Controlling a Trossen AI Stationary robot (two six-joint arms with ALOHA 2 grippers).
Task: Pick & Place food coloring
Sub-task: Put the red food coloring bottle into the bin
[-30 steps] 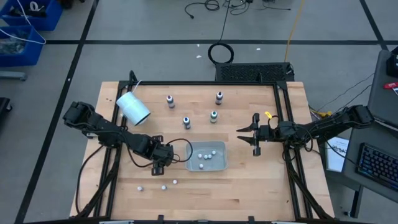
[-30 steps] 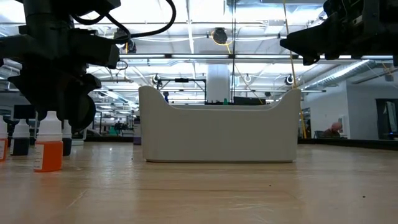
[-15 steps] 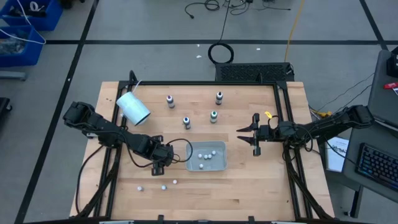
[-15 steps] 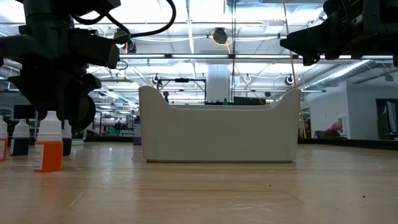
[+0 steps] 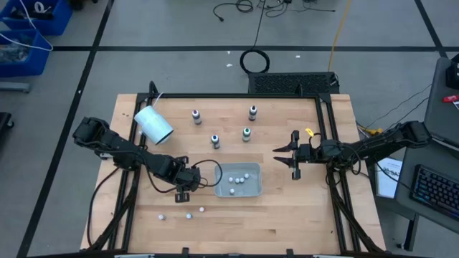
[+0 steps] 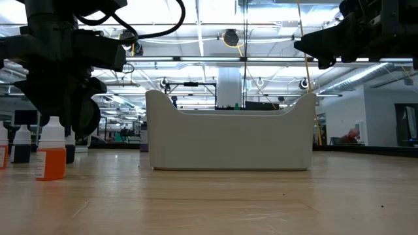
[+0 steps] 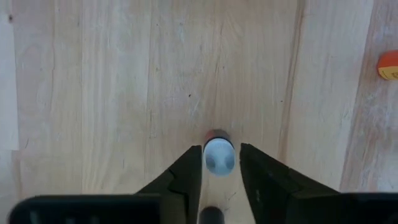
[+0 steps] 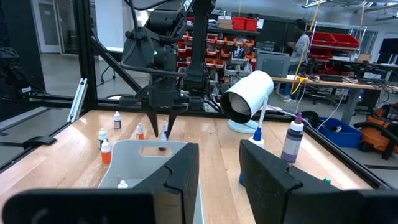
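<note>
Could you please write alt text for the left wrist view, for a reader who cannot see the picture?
Seen from straight above, the left pincer has its two dark fingers on either side of a small bottle with a pale cap standing on the wooden table. An orange object shows at the picture's edge.

The pale wooden plank surface [image 5: 287,208] carries a shallow grey rectangular tray [image 5: 239,180] near its middle. Beyond the tray stand four bottles with coloured tips. Left of them, a large white lamp stands turned to the side. Near the tray's front left corner stand three small white-capped bottles [image 5: 188,214].
</note>
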